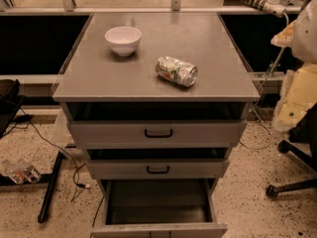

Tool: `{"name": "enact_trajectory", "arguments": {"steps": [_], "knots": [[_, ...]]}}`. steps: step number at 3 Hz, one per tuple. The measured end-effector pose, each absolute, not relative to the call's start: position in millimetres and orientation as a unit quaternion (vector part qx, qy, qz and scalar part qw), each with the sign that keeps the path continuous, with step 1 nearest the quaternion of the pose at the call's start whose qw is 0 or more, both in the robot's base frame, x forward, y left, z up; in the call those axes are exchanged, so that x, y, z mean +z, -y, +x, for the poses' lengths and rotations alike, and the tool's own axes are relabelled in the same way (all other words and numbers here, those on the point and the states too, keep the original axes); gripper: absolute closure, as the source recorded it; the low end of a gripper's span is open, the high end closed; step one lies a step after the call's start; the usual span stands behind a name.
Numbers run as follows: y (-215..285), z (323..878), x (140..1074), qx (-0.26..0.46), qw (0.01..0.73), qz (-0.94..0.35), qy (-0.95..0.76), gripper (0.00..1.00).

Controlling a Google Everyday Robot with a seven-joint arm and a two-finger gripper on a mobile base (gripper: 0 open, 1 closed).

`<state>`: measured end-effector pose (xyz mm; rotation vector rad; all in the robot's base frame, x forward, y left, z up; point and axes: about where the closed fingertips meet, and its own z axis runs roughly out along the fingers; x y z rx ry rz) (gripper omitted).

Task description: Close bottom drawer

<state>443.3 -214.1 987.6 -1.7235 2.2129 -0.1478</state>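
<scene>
At cabinet (99, 76) base, bottom drawer (158, 202) open; claw partly seen

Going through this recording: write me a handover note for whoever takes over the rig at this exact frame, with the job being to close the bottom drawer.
Gripper: partly in view, open. A cream shape at the right edge is part of it, and it is away from the cabinet.
Bottom drawer: pulled far out, with its front at the lower edge of the picture and its tray showing nothing inside.
Middle drawer and top drawer: each is slightly out.
On the cabinet top: white bowl and a can lying on its side.
Done: nothing yet.
Left: bring the gripper to the bottom drawer's front and push it fully in.
</scene>
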Motion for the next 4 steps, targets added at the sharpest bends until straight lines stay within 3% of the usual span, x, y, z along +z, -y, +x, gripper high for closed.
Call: {"name": "enact_trajectory", "arguments": {"steps": [2,4], "knots": [[206,428,922,-0.032,0.172,-0.615,-0.769,0.00],[206,398,800,0.042,0.176,-0.615,-0.768,0.43]]}}
